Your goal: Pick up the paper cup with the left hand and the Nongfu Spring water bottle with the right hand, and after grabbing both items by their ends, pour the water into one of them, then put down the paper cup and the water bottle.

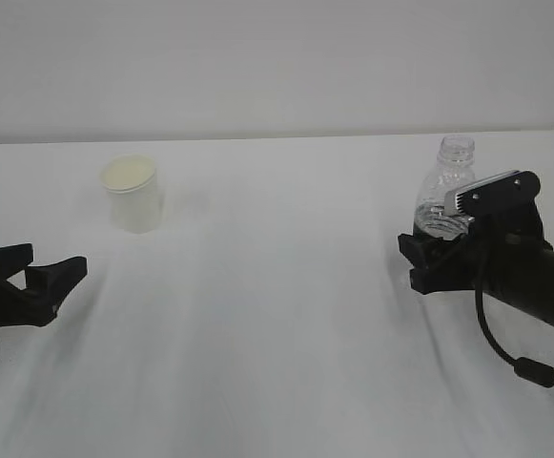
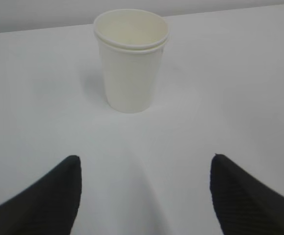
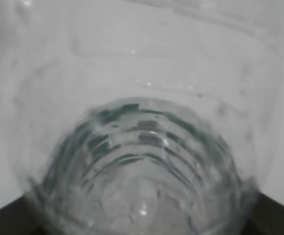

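A wide stretch of bare white tablecloth (image 1: 277, 315) is lying open between the two black arms, with nothing standing on it. Ahead of the left black two-finger gripper (image 2: 144, 196), whose fingers are standing wide apart, only the small off-white paper cup (image 2: 131, 61) is standing upright, with free cloth on both its sides. The small clear plastic bottle (image 1: 445, 186) is held between the fingers of the right black gripper (image 1: 439, 253).

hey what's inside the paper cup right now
The paper cup shows only cream inner wall below its rim; the bottom is hidden from both views, so any contents cannot be seen.
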